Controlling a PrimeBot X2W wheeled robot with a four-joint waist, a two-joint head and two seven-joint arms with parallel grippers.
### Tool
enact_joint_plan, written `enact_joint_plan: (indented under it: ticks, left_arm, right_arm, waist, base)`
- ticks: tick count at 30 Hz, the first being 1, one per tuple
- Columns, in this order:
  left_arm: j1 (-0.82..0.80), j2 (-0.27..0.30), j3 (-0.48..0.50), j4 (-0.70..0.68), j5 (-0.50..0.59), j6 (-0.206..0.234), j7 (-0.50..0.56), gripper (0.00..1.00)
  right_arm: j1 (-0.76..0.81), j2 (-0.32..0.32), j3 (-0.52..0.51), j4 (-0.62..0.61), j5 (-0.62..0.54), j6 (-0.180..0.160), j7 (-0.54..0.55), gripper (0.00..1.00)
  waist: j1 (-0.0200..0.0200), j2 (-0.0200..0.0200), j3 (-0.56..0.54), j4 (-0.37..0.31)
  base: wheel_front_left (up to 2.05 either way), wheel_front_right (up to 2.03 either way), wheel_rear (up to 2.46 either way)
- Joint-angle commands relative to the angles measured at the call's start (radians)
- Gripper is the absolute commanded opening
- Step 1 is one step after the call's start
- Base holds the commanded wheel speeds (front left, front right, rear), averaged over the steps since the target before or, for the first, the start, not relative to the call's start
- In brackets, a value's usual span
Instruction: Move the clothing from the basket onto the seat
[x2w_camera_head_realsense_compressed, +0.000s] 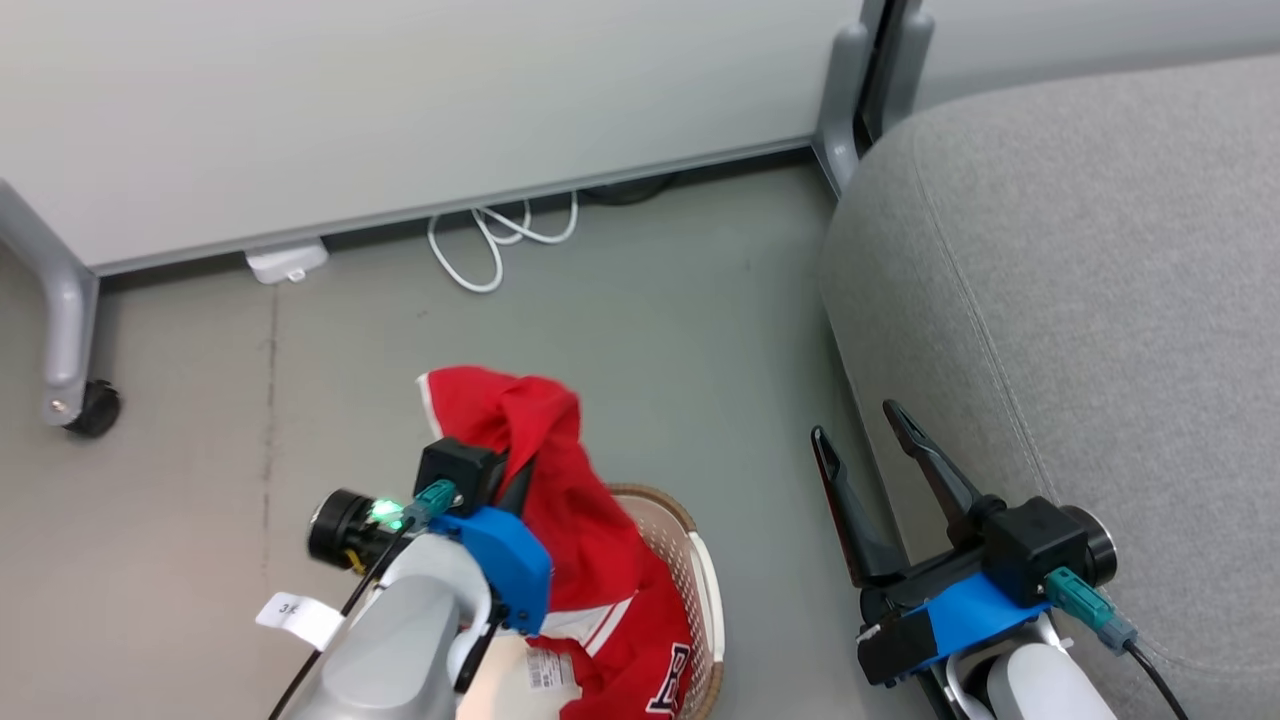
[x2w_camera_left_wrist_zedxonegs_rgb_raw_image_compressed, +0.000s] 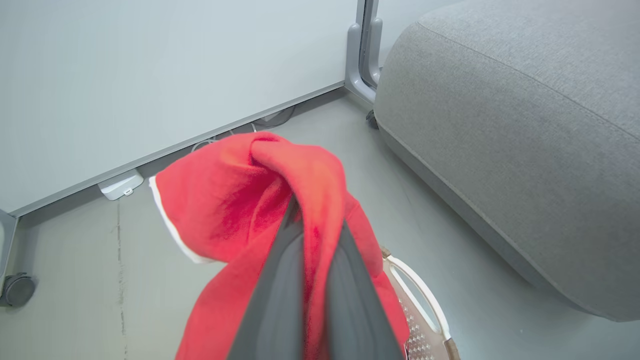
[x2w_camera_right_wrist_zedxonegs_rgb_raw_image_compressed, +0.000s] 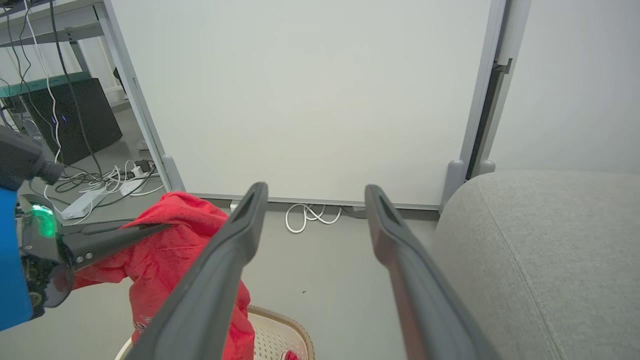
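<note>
Above the cream laundry basket (x2w_camera_head_realsense_compressed: 676, 520), the left gripper (x2w_camera_left_wrist_zedxonegs_rgb_raw_image_compressed: 300, 215) is clamped tight on a red garment (x2w_camera_head_realsense_compressed: 560, 500) with white trim. The garment hangs from its fingers down into the basket, where red cloth with dark lettering (x2w_camera_head_realsense_compressed: 672, 685) lies. To the robot's right, over the grey floor (x2w_camera_head_realsense_compressed: 650, 330), the right gripper (x2w_camera_head_realsense_compressed: 855, 420) holds nothing. Its fingers are spread wide, just beside the edge of the grey sofa seat (x2w_camera_head_realsense_compressed: 1080, 300).
</note>
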Motion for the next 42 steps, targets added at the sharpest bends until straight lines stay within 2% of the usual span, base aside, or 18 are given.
enact_joint_plan:
  ticks: [1, 11, 20, 31, 42]
  left_arm:
    - [0.012, -0.001, -0.021, -0.036, -0.02, -0.006, -0.003, 0.0]
    - [-0.047, -0.001, -0.161, -0.261, -0.127, 0.01, 0.06, 0.0]
    - [-0.142, 0.0, -0.257, -0.399, -0.193, 0.035, 0.116, 0.0]
    - [-0.198, -0.001, -0.336, -0.454, -0.268, 0.051, 0.135, 0.0]
    - [-0.214, -0.001, -0.379, -0.434, -0.307, 0.069, 0.118, 0.0]
  right_arm:
    - [0.017, -0.003, -0.002, -0.001, 0.001, 0.0, 0.005, 1.0]
    - [0.051, -0.003, -0.015, -0.019, -0.007, 0.0, 0.031, 1.0]
    - [0.069, -0.003, -0.011, -0.018, -0.009, 0.0, 0.052, 1.0]
    - [0.081, -0.003, -0.005, -0.02, -0.007, 0.0, 0.077, 1.0]
    - [0.072, -0.003, -0.004, -0.026, -0.014, 0.0, 0.089, 1.0]
  waist:
    - [0.0003, -0.0001, -0.035, 0.025]
    - [0.0003, -0.0001, -0.082, 0.065]
    - [0.0003, -0.0001, -0.108, 0.091]
    - [0.0003, -0.0001, -0.145, 0.1]
    - [0.0003, -0.0001, -0.139, 0.095]
  base:
    - [0.0, 0.0, 0.0]
    - [0.0, 0.0, 0.0]
    - [0.0, 0.0, 0.0]
    - [0.0, 0.0, 0.0]
    - [0.0, 0.0, 0.0]
